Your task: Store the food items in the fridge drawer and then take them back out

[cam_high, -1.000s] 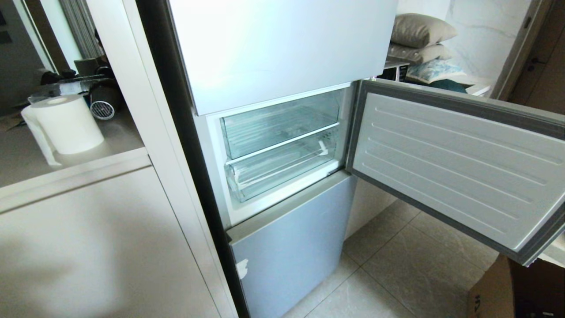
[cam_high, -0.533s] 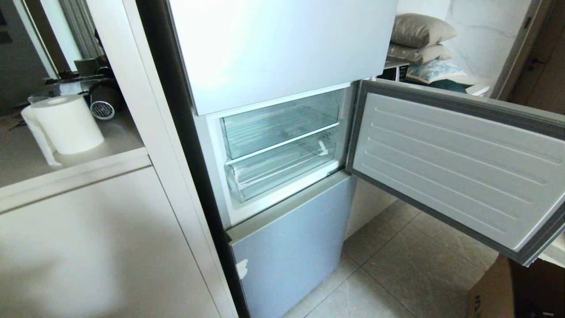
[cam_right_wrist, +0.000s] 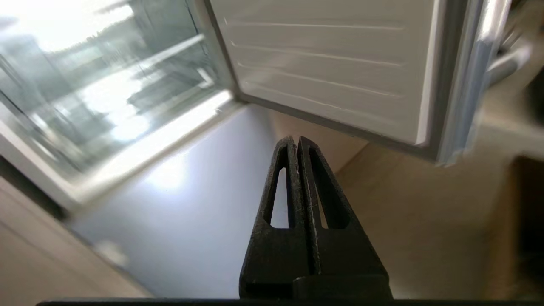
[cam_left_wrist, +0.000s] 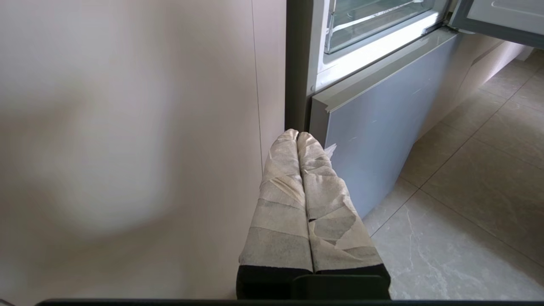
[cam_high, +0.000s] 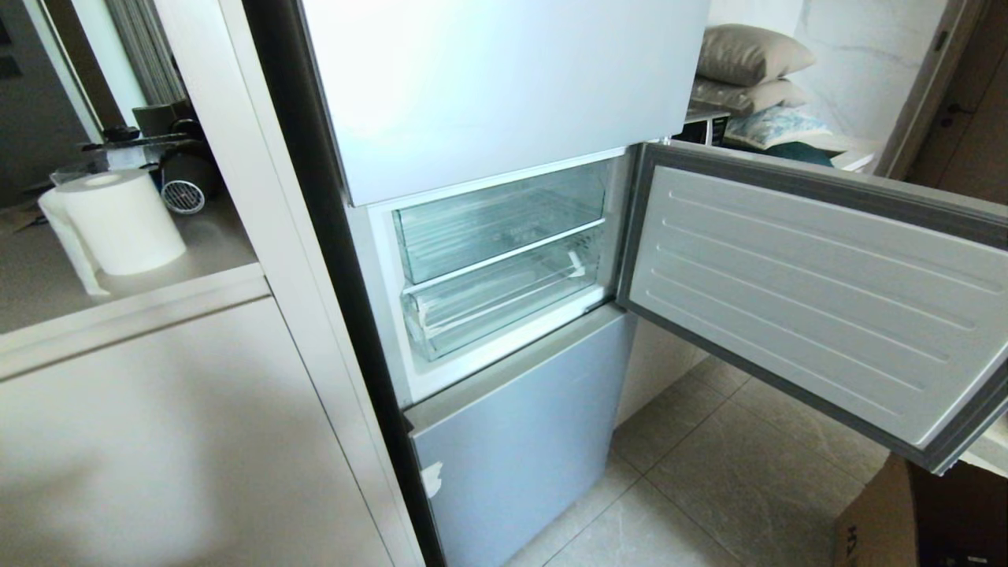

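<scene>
Both pincers are closed on nothing and neither shows from the head. Going left to right: a paper towel roll (cam_high: 118, 222) stands on the tabletop (cam_high: 118, 295) at far left, beside a dark appliance (cam_high: 185, 177). Next comes the pale cabinet panel (cam_high: 173, 441), and the left pincer (cam_left_wrist: 297, 135), its fingers wrapped in pale tape and pressed together, sits low in front of that panel, close to the fridge's grey lower door (cam_high: 520, 441).

At the middle, the fridge compartment stands open with two clear bins stacked. The upper clear bin (cam_high: 496, 224) has no tape; the fridge drawer (cam_high: 504, 303) below it is pushed in, with a white tape scrap (cam_high: 577, 264) at its right front corner. No food is visible anywhere, inside the drawer or out.

The right pincer (cam_right_wrist: 297, 139), bare black fingers shut tight, points toward the lower door below the open compartment. The open fridge door (cam_high: 819, 299) swings out to the right, with cushions (cam_high: 748, 71) behind it.

That drawer looks light, stiff and slick, thin clear plastic that would likely flex or crack if pinched hard. I'd take it at the front lip near the middle, so that it slides straight rather than racking sideways.
</scene>
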